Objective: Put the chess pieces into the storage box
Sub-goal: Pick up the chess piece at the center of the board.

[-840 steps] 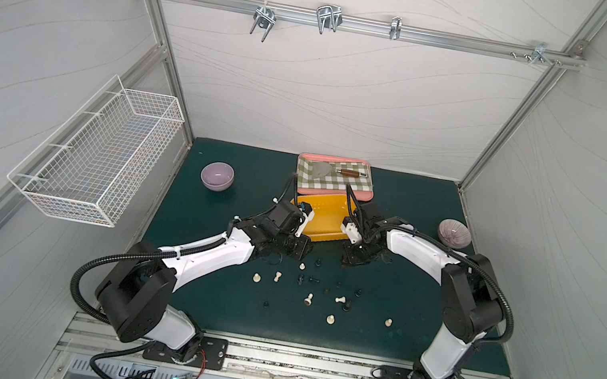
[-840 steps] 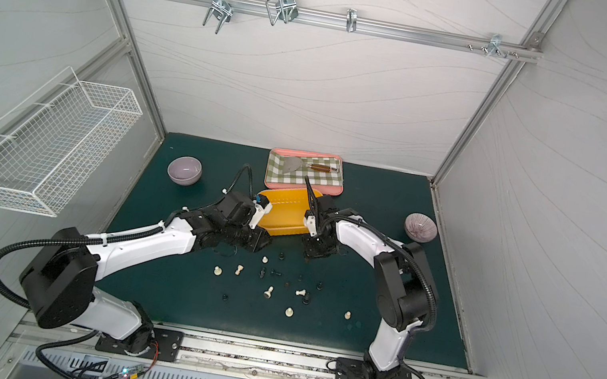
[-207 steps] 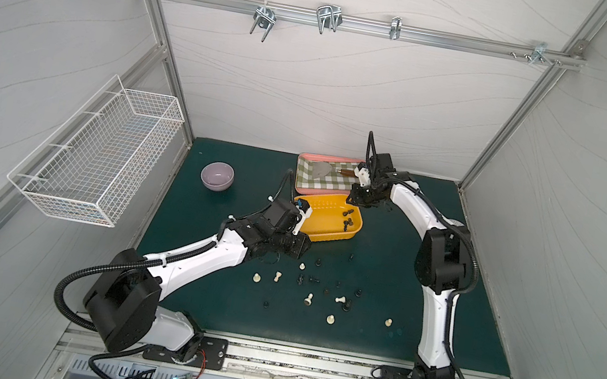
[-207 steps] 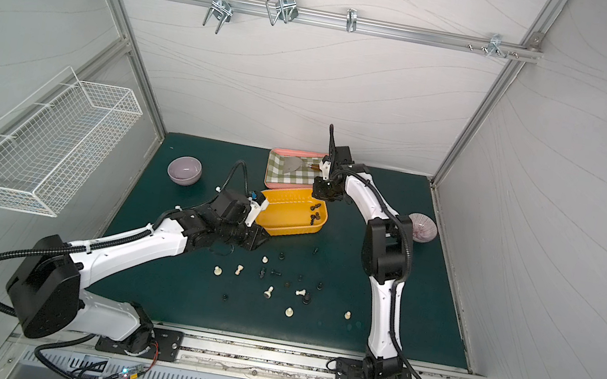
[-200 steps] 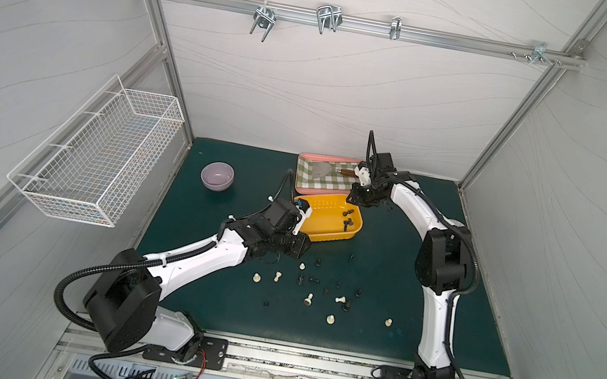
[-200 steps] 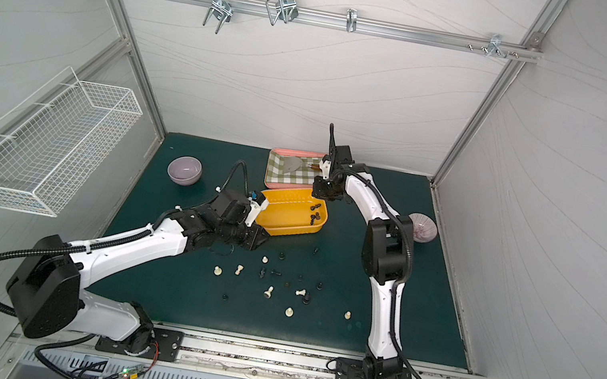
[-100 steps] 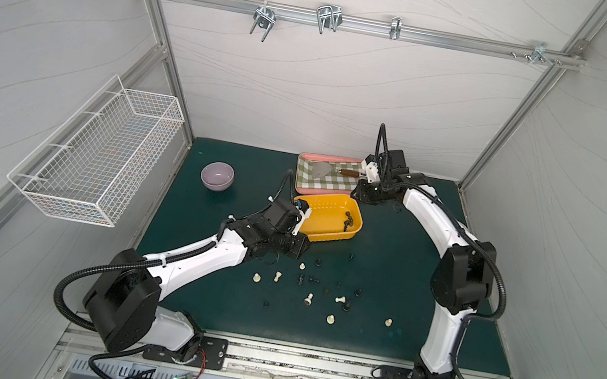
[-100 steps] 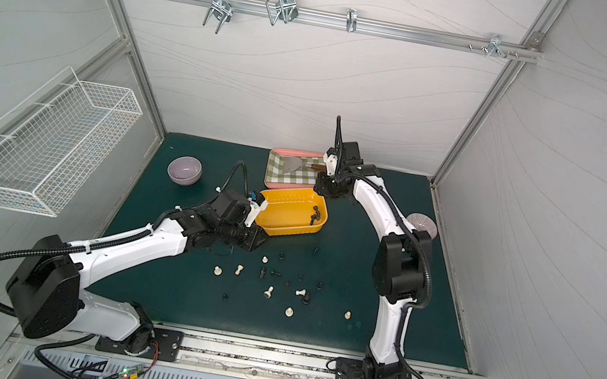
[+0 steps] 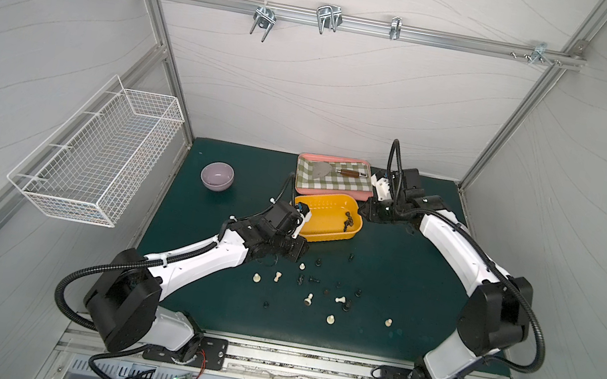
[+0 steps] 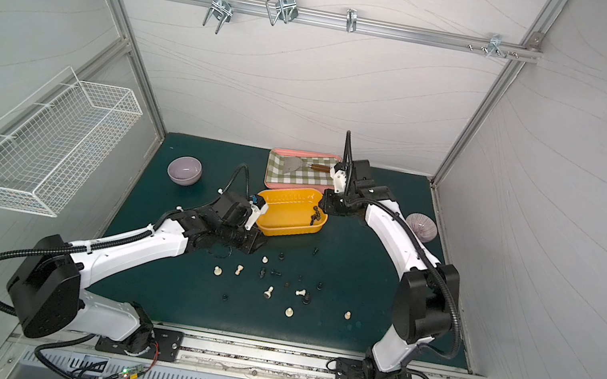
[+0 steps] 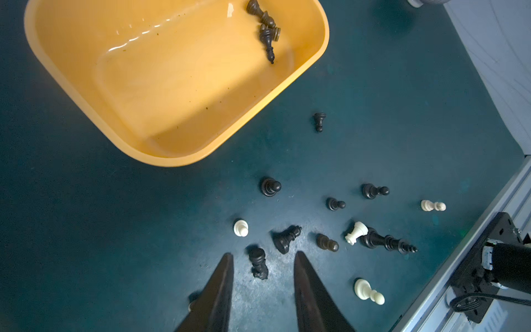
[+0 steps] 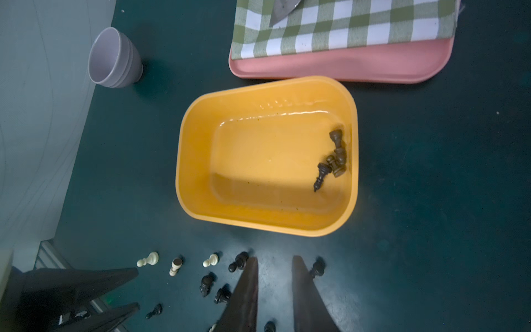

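Left gripper (image 11: 263, 254) part-open, empty, poised above a dark piece (image 11: 258, 264), evidently aligned to pick it; right gripper (image 12: 274, 258) narrowly open, empty, beside the yellow box (image 12: 195, 161).

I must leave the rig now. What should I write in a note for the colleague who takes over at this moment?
Left tool: open and empty, over the mat; a black piece shows between its fingertips, not gripped.
Right tool: narrowly open and empty, by one end of the storage box.
Done: a few dark pieces lie together at that end of the box. No cream piece is inside.
To do: more than a dozen scattered pieces, dark and cream, lie on the green mat on the robot's side of the box.
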Motion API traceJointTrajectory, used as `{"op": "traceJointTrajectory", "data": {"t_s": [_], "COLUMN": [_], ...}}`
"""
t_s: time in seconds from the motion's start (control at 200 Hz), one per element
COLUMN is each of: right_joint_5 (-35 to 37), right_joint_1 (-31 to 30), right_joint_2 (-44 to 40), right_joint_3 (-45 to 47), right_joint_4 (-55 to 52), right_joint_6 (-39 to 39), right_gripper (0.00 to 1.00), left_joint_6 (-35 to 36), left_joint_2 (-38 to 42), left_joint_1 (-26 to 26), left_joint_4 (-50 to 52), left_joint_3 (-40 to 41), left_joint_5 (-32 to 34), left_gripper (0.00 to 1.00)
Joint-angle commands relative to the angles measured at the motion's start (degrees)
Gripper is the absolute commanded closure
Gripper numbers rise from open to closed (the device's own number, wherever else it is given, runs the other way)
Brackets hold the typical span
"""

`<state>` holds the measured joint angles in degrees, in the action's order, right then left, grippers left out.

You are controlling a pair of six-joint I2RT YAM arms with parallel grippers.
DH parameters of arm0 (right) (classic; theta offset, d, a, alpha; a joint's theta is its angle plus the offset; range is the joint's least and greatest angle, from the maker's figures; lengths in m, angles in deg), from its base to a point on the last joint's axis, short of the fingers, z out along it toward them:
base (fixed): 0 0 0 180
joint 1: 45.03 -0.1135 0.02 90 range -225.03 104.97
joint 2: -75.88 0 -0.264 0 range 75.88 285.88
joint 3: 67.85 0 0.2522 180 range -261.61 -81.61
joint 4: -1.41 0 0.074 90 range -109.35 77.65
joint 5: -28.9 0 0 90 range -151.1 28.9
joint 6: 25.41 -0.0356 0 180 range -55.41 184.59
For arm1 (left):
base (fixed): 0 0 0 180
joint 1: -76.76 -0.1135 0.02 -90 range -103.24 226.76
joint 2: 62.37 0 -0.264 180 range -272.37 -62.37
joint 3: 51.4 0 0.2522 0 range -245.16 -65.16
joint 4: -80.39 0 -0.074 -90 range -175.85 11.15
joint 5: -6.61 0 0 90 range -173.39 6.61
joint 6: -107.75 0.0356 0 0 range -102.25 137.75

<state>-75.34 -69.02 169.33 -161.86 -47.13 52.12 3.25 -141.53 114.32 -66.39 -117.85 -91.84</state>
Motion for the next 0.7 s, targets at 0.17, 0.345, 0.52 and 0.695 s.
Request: {"op": "traceJointTrajectory", "data": {"t_s": [0.17,0.345,0.52,0.695], "right_joint_5": [-0.3,-0.1,1.1,2.3], "right_joint_1": [0.0,0.0,0.1,0.1], "right_joint_2": [-11.3,-19.1,-28.1,-35.5], "right_joint_3": [12.7,21.6,30.3,36.2], "right_joint_4": [1.4,0.3,-2.0,-3.4], "right_joint_6": [-1.1,-2.1,-4.2,-8.0], "right_gripper": [0.76,0.76,0.76,0.76], "left_joint_6": [4.4,6.8,9.3,11.4], "left_joint_2": [-4.4,-8.8,-13.4,-18.0], "left_joint_1": [2.5,3.6,4.4,5.2], "left_joint_4": [2.1,3.2,4.2,5.2], "left_joint_3": [-4.6,-7.8,-11.5,-15.1], "left_joint_5": [2.1,2.3,3.1,2.8], "left_gripper": [0.63,0.63,0.62,0.62]}}
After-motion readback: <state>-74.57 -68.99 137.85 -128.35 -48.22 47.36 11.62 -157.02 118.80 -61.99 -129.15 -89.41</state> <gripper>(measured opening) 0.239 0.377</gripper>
